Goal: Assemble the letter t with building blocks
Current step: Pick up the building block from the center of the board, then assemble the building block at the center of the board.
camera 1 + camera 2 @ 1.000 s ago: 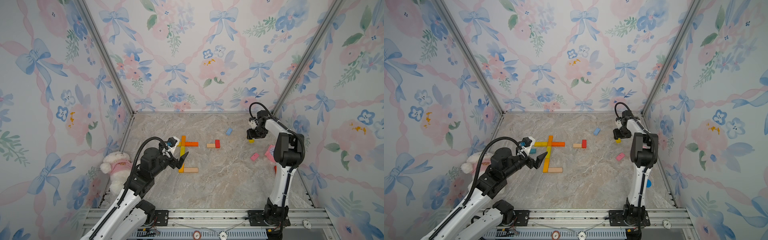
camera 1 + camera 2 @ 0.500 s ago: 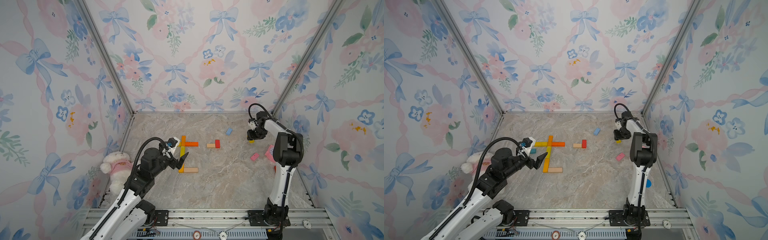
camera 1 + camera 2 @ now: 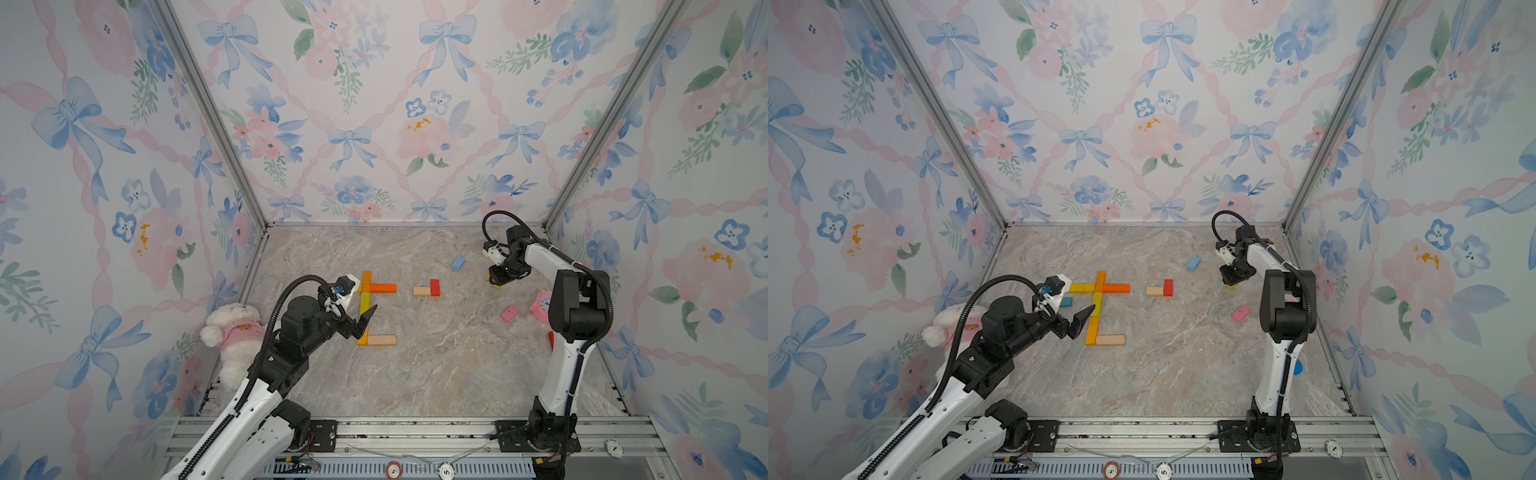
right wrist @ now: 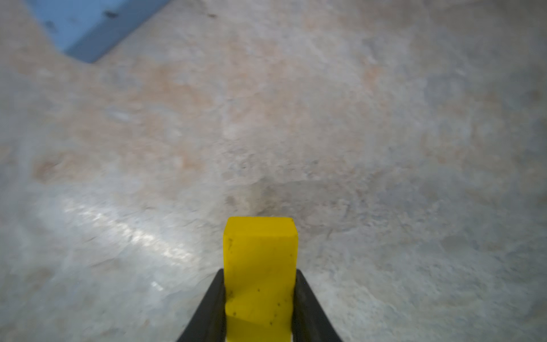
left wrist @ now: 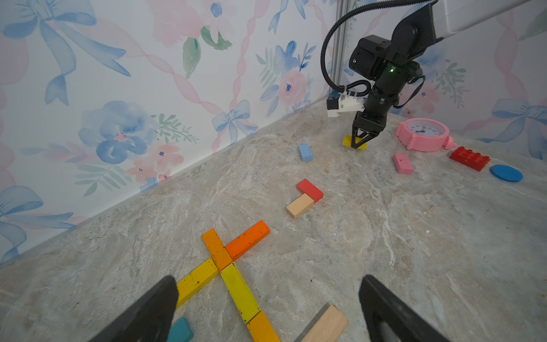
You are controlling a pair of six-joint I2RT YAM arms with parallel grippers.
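Six blocks already lie flat on the table as a lower-case t, at 9 o'clock from the table's middle in both top views. A three-block stem runs from 12 to 6 o'clock. A yellow arm sits at its 9 o'clock and an orange arm at its 3 o'clock. A bare-wood foot turns off toward 3 o'clock at the low end. The pieces look butted together with no clear gaps, so the letter reads as largely built.

The left gripper hovers over the lower stem with its fingers spread wide and nothing between them. A teal block lies loose at the stem's 9 o'clock.

Near the table's 2 o'clock, the right gripper points straight down. In the right wrist view its fingers press both long sides of a yellow block, so it is clamped on that block. Whether the block has left the table cannot be told.

Unused spares are a wood-and-red pair near 12 o'clock, a light blue block at 1 o'clock and a pink block at 3 o'clock.

What seems left is carrying the yellow block over and fitting it, though its slot is not evident
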